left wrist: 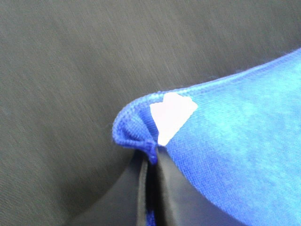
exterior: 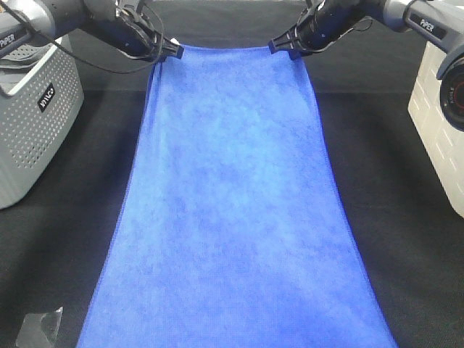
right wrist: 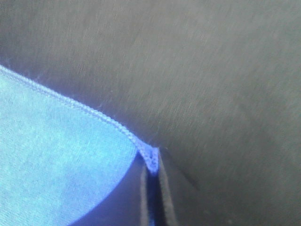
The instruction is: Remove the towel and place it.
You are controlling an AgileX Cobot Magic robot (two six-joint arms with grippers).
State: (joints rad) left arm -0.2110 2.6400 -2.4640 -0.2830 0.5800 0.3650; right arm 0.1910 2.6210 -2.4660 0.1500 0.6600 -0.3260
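The royal-blue towel [exterior: 232,210] hangs stretched between both arms, its far edge held up and the rest running down toward the camera. My left gripper [exterior: 174,51] is shut on the towel's far left corner. In the left wrist view that corner [left wrist: 136,125] is pinched between the dark fingers [left wrist: 141,197], with a small white tag [left wrist: 171,115] beside the pinch. My right gripper [exterior: 279,46] is shut on the far right corner. The right wrist view shows the stitched hem [right wrist: 89,110] running into the closed fingers [right wrist: 164,193].
The black table cloth [exterior: 391,188] covers the table. A grey perforated basket [exterior: 32,123] stands at the left edge, a white bin [exterior: 438,109] at the right edge. A small clear plastic scrap [exterior: 40,328] lies near the front left.
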